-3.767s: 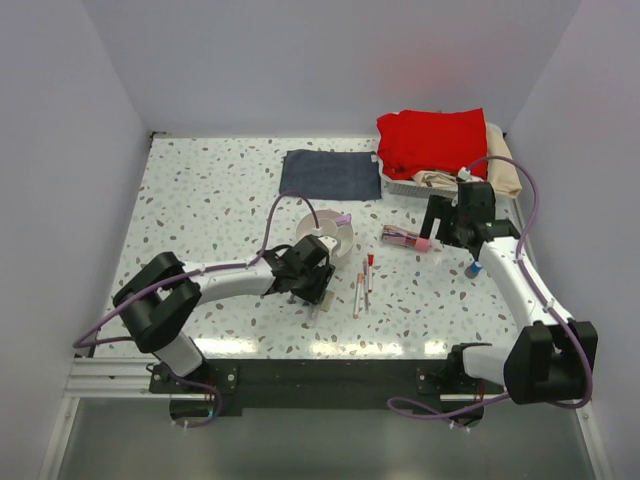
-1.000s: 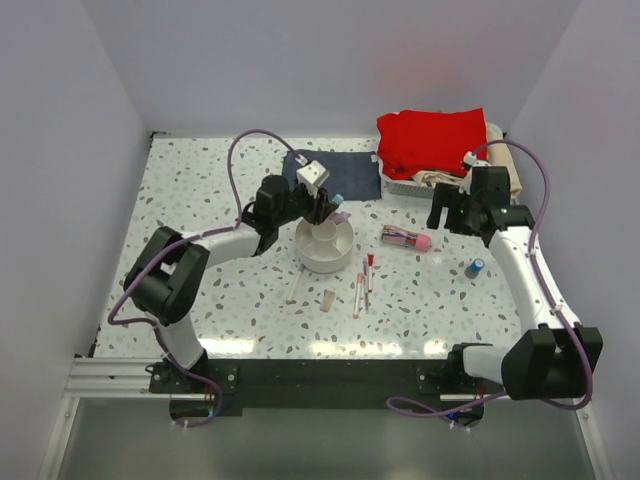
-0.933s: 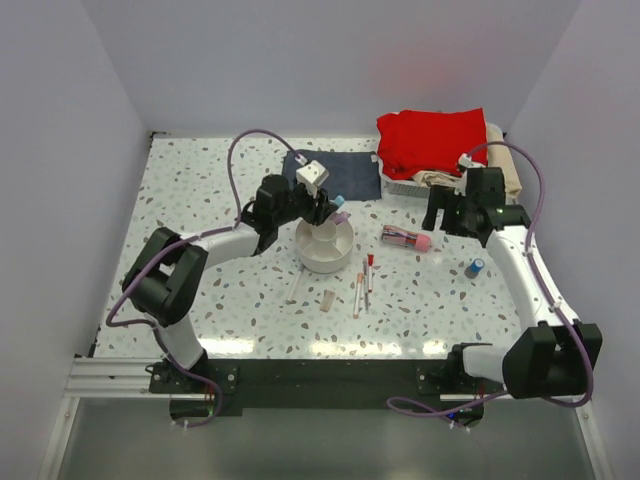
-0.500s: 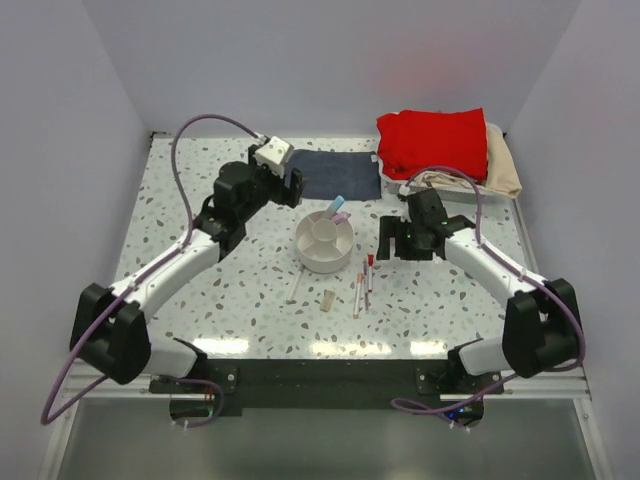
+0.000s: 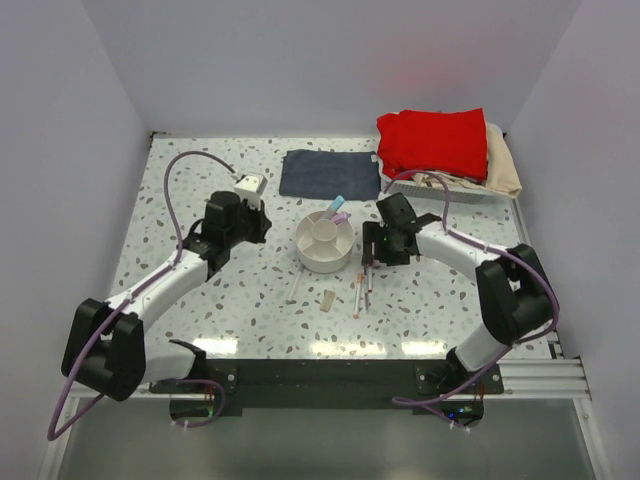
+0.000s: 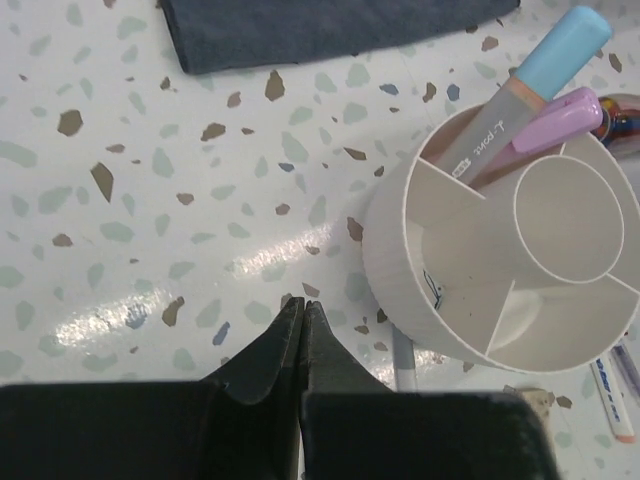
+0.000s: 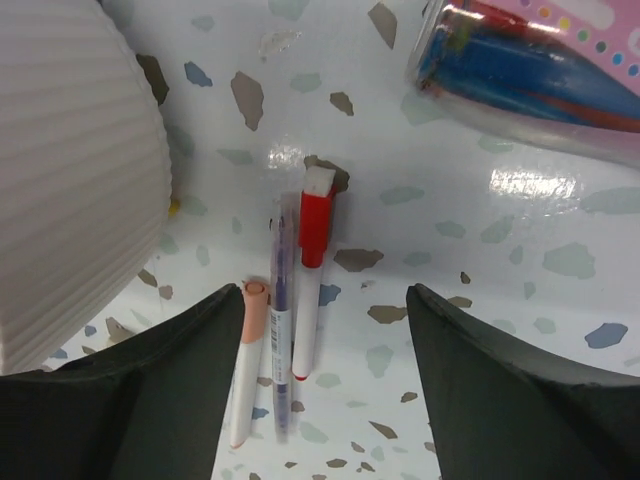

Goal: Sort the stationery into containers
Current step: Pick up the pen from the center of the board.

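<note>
The round off-white divided bowl (image 5: 309, 256) stands mid-table. A blue-capped marker (image 6: 545, 62) and a pink pen (image 6: 560, 120) lean in one compartment of the bowl (image 6: 395, 250). My left gripper (image 5: 262, 225) is shut and empty, its tip (image 6: 302, 305) just left of the bowl. My right gripper (image 5: 370, 252) is open and low over three pens lying side by side: the jaws (image 7: 328, 295) straddle a red-capped pen (image 7: 312, 270), a clear purple pen (image 7: 281, 330) and a peach-capped pen (image 7: 247, 370). A clear case of pens (image 7: 540, 75) lies beyond them.
A beige block (image 5: 328, 299) and a white pen (image 5: 294, 287) lie in front of the bowl. A folded dark-blue cloth (image 5: 330, 173) lies behind it. A white basket (image 5: 455, 183) holding a red cloth (image 5: 432, 142) and a beige cloth (image 5: 503, 165) stands at the back right.
My left gripper has drawn back left from above the bowl, leaving the blue-capped marker in it. My right gripper has swung left from the basket side and down over the three pens.
</note>
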Robot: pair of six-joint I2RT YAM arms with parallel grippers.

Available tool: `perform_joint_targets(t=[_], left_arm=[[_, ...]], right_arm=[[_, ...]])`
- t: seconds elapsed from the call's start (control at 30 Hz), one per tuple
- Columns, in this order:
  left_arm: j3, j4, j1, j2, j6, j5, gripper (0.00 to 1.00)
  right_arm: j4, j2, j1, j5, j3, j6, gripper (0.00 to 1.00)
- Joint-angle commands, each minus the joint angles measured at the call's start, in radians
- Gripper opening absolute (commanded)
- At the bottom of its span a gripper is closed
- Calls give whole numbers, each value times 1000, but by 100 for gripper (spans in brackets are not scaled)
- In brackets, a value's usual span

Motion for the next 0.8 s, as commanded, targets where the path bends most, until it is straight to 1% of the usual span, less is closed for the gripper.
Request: perform_joint_targets(t=[0.0,0.03,0.2,0.23,0.4,0.5,0.53,0.6,0.63,0.73,0.77], left_arm=[[-28,67,3,9,-91,79,0],[-32,77,3,9,-95,84,0],[-47,92,4,8,-106,90,0],[-48,95,4,8,-107,93,0],[-61,106,6,9,-117,101,0],[-64,106,6,8,-123,102,0],[-64,106,7,9,-123,102,0],[-65,106,7,8,-124,104,0],[-64,104,9,8,-124,105,0],[-64,104,11,8,-124,107,0],[-65,104,11,8,-123,107,0]], right_arm=[[32,28,0,75,50,53,67],[34,34,1,78,56,56,63],[34,86,0,95,88,79,55],[35,102,1,95,93,79,52],[31,148,0,112,122,87,47],[22,171,0,123,140,84,42],[17,175,0,126,140,82,39],[11,180,0,124,136,79,36],[3,179,0,123,130,78,30],[-8,160,0,103,91,84,26],[-8,151,0,94,81,81,23]])
